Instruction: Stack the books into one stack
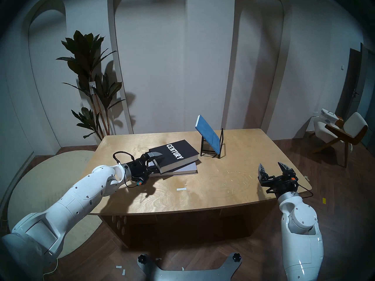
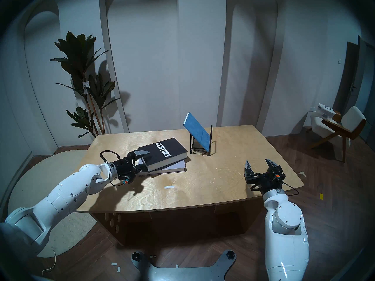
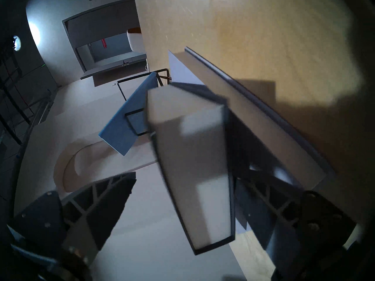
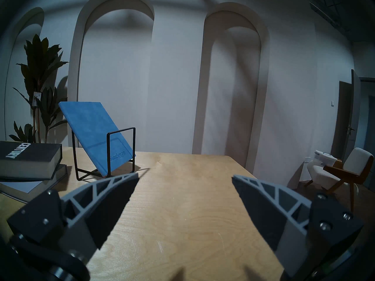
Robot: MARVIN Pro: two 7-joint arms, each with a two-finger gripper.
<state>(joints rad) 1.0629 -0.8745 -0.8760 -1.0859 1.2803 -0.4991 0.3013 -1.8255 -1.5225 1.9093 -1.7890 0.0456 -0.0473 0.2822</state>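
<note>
Left pincer (image 1: 155, 160) is seen spread around the near end of the black "CENTURY" book (image 1: 176, 154), which is laid askew on the grey-lavender book (image 1: 185, 169); whether it is gripped cannot be told. Beyond, the blue notebook (image 1: 208, 132) is propped in the wire rack (image 1: 212, 150) on the table (image 1: 213, 185).

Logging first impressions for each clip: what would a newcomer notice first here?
The black "CENTURY" book, lying askew on a pale grey-lavender book at the table's left middle, with the left gripper straddling its near corner. Next, the blue notebook leaning in a black wire rack farther back. The right gripper hangs open and empty at the right.
</note>
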